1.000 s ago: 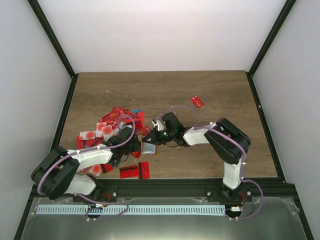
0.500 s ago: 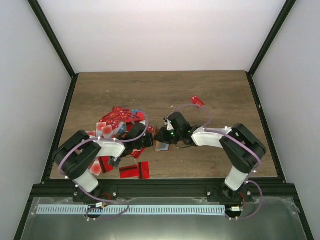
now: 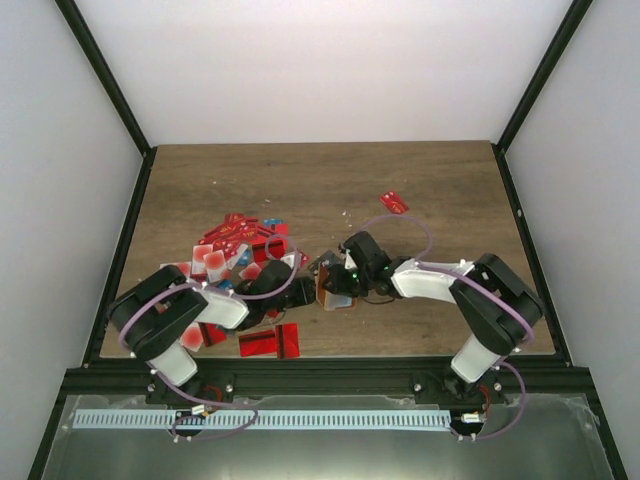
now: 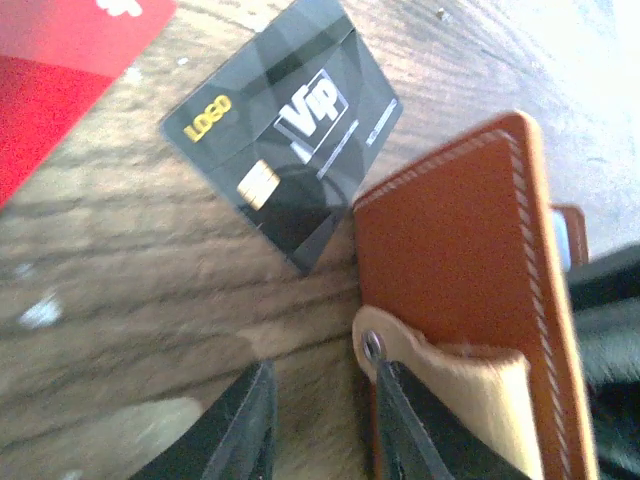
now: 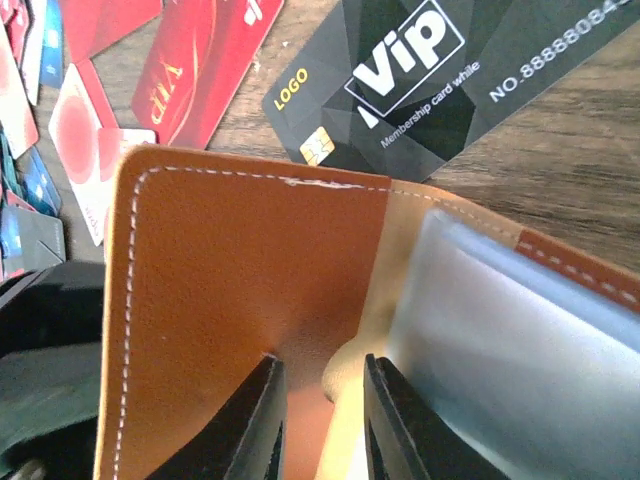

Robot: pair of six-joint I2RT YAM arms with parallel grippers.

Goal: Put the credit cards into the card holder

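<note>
On my left wrist feed the left gripper (image 4: 322, 375) has its jaws parted a little, with bare wood and the card holder's edge between them, but it grips nothing. The card holder (image 4: 455, 260) shows its orange stitched cover and tan snap strap just beside the right-hand finger. A black VIP card (image 4: 285, 150) lies flat at the holder's 10 o'clock. One corner meets the holder's edge, and I cannot tell whether it touches or slips under.

On my right wrist feed the right gripper (image 5: 322, 365) straddles the holder's tan inner fold, with one finger over the orange flap and the other over the clear pocket. I cannot tell whether the jaws actually pinch the leather.

From overhead, the holder sits near the middle of the table (image 3: 300, 175), between the two gripper tips. The main heap of credit cards (image 3: 232, 250), mostly red, spreads at its 10 o'clock. A pair of red cards (image 3: 270, 342) lies at its 7 o'clock by the near edge, and a lone red card (image 3: 394, 202) sits well apart at 1 o'clock
</note>
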